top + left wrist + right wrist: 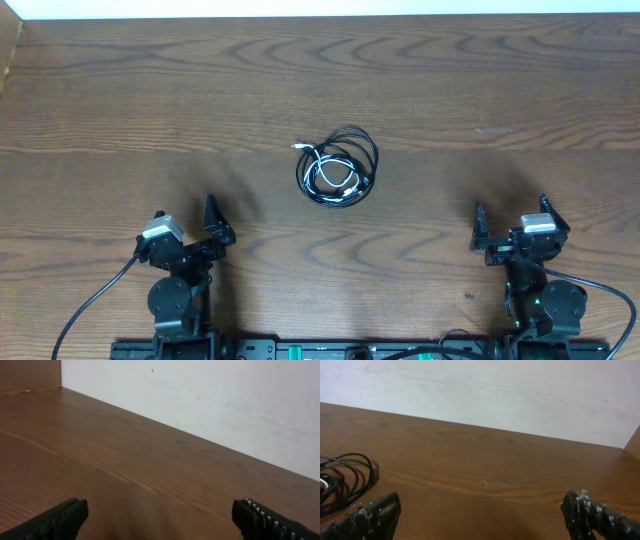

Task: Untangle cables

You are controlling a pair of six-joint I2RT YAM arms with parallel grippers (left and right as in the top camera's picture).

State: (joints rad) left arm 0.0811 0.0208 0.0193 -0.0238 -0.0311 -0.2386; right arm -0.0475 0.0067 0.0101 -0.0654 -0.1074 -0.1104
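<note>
The cables [337, 167] lie in one tangled coil at the middle of the wooden table [120, 120]: black loops wound around a short white cord with small plug ends. Part of the black coil shows at the left edge of the right wrist view [342, 482]. My left gripper [212, 222] is open and empty at the front left, well short of the coil; in the left wrist view [159, 516] only bare table lies between its fingers. My right gripper [513, 222] is open and empty at the front right, also shown in the right wrist view [481, 514].
A white wall [210, 400] runs along the table's far edge. A brown side panel [8, 55] stands at the far left corner. Thick black arm wires [85, 310] trail off both arm bases at the front edge.
</note>
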